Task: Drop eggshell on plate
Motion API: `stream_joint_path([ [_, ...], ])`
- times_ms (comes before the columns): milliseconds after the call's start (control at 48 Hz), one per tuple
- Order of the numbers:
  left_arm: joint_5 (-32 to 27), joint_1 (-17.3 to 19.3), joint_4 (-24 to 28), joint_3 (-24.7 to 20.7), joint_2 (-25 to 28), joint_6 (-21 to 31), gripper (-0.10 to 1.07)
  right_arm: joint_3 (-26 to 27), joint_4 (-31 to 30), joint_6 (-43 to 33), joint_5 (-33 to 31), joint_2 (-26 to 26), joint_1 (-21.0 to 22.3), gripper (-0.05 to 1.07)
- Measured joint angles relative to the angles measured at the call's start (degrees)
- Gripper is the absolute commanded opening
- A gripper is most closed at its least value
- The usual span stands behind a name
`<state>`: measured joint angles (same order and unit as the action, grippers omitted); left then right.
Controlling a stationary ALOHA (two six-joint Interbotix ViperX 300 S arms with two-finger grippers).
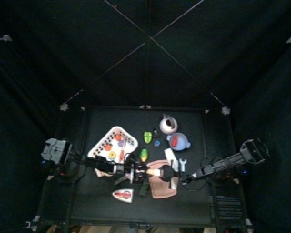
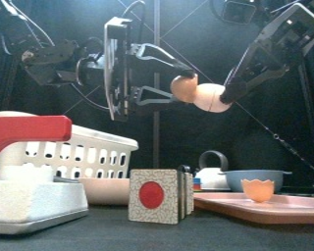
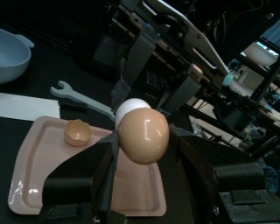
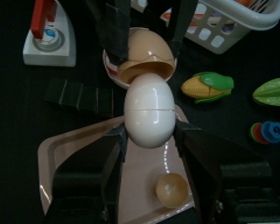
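Above the pink tray [image 2: 271, 204], your two arms met in mid-air with an egg split between them. Your left gripper [image 2: 173, 90] had its jaws closed on the tan eggshell half [image 2: 184, 88], which showed large between them in the left wrist view [image 3: 143, 133]. Your right gripper [image 2: 223, 95] had its jaws pinched on the whole white egg, which showed long and pale in the right wrist view [image 4: 150, 108]. The two touched. Another eggshell cup [image 2: 259, 189] sat open side up on the tray, also seen from the left wrist [image 3: 77, 132]. Around the tray you had a white basket [image 2: 71, 157], a red-dotted card box [image 2: 156, 194], a blue bowl [image 2: 257, 177] and a wrench [image 3: 80, 99].
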<state>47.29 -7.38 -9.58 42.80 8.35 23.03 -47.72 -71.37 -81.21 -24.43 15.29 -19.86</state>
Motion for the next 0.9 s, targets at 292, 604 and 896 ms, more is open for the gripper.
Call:
stream_joint_path([
  [292,0.0,0.1,0.1,0.5,0.1,0.0,0.56,-2.2,2.9,0.0,-2.9,2.6,-2.2,0.70],
  [604,-0.3,1.5,0.0,-0.9,4.8,0.0,0.56,-6.2,9.0,0.0,-6.7,7.2,-4.5,0.70],
  [896,-1.3,2.7,-0.6,-2.9,8.4,0.1,0.58,-6.9,10.8,-0.1,-6.9,7.9,-4.6,0.70],
])
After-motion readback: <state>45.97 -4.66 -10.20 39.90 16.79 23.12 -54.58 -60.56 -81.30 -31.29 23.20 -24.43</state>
